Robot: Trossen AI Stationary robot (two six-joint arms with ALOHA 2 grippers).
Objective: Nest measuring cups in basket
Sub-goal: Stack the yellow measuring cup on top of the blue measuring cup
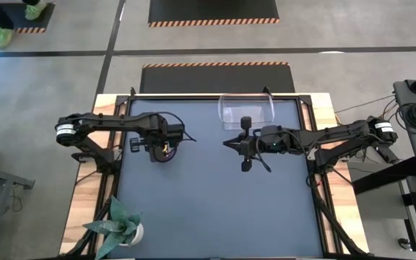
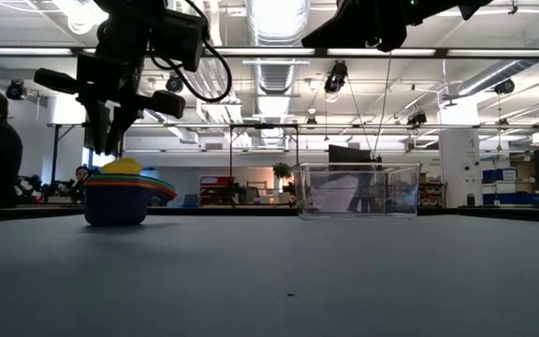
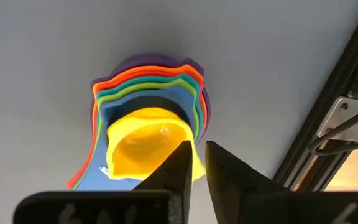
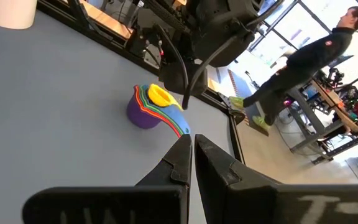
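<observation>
The measuring cups (image 3: 148,118) stand nested in one stack on the dark table, at its left side. The purple cup is at the bottom and the yellow cup (image 3: 145,146) on top, with the handles fanned to one side. My left gripper (image 2: 110,150) points down just above the yellow cup. Its fingers (image 3: 176,165) are a narrow gap apart with nothing between them. The clear basket (image 1: 246,110) rests on its base at the table's far edge, nothing showing in it. My right gripper (image 1: 227,144) hovers level over the table's middle, shut and holding nothing.
A potted plant (image 1: 121,225) stands at the near left corner. Bare table lies between the cup stack (image 2: 124,195) and the basket (image 2: 358,192). People stand in the room beyond the table (image 4: 309,62).
</observation>
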